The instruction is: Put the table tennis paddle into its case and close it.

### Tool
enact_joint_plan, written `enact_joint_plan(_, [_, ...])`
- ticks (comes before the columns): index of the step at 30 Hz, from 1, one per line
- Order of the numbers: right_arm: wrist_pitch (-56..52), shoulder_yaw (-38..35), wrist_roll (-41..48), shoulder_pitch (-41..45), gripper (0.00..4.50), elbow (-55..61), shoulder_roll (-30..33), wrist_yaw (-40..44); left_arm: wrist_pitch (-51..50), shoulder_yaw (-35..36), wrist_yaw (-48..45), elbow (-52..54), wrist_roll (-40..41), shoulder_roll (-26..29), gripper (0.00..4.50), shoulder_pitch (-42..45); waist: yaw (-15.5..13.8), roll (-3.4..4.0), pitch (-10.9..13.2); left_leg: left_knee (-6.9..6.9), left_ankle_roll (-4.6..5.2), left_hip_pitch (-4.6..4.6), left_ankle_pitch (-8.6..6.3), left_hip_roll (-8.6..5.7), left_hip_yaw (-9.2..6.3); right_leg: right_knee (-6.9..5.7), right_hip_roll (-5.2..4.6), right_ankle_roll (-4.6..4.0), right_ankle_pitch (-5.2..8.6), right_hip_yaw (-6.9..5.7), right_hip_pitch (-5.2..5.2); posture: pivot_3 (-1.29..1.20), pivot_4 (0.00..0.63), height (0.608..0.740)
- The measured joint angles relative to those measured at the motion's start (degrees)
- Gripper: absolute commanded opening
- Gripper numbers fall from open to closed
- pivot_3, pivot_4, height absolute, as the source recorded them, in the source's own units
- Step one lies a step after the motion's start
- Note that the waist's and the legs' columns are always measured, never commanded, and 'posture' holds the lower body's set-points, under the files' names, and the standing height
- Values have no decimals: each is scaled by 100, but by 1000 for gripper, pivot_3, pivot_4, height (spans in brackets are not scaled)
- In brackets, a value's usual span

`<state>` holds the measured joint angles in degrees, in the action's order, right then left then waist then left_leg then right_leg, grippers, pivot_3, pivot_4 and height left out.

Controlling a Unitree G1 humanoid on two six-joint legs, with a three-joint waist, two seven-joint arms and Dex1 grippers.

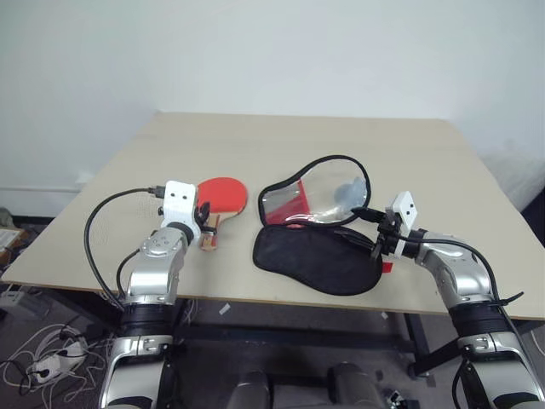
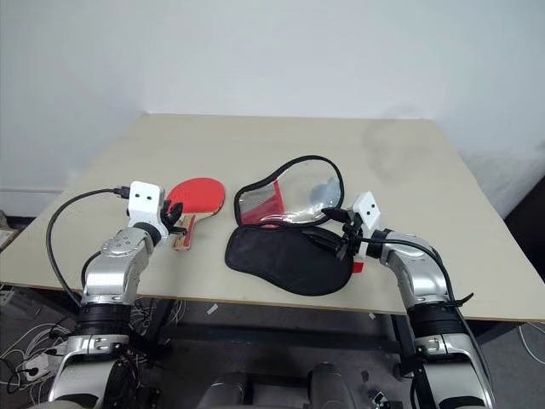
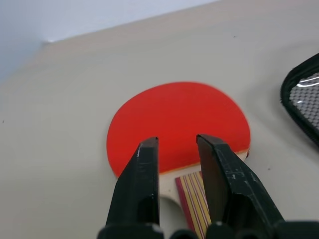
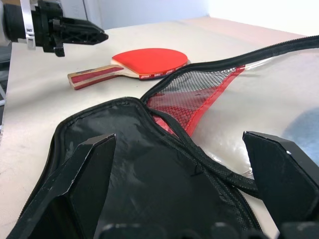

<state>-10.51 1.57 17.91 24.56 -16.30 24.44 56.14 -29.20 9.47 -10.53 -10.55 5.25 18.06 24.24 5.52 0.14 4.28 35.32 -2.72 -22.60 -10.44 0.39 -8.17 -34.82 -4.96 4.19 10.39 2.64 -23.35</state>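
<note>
The table tennis paddle [image 1: 223, 195] lies flat on the pale table [image 1: 443, 170], red face up, its striped wooden handle pointing toward the near edge. Just beside it, toward the robot's right, the case [image 1: 315, 228] lies unzipped and spread wide: the black fabric half rests flat near the table's front edge, while the clear half with the red panel and mesh is folded back behind it, the two joined along the zipper edging. The left gripper [image 3: 177, 147] hovers above the paddle's handle, apart from it, its black fingers [image 3: 142, 184] parted with a narrow gap and nothing between them. The right gripper [image 4: 182, 144] hangs at the case's right end, fingers spread wide, holding nothing.
</note>
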Motion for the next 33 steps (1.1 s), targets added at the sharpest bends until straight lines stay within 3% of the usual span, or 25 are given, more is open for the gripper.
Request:
enact_joint_plan(6, [0, 0, 0, -5, 4407, 0, 4, 0, -657, 12, 545, 258, -16, -418, 3558, -103, 0, -1, 0, 0, 21, 0, 13, 0, 0, 0, 1, 0, 0, 0, 0, 0, 0, 740])
enact_joint_plan(17, [0, 1, -3, -3, 4407, -3, 8, 13, -1299, -37, 1086, 17, -139, -524, 3558, 180, 4, -1, 0, 2, 0, 1, 0, 0, 0, 0, 1, 0, 0, -1, 1, 0, 0, 740])
enact_joint_plan(33, [3, 4, -5, -10, 4407, -6, 3, -41, -1318, -46, 884, -1240, -127, -438, 3558, 919, -15, -1, -1, 7, -1, 2, 0, 0, -3, -2, 1, 1, -1, -3, 6, 0, 0, 740])
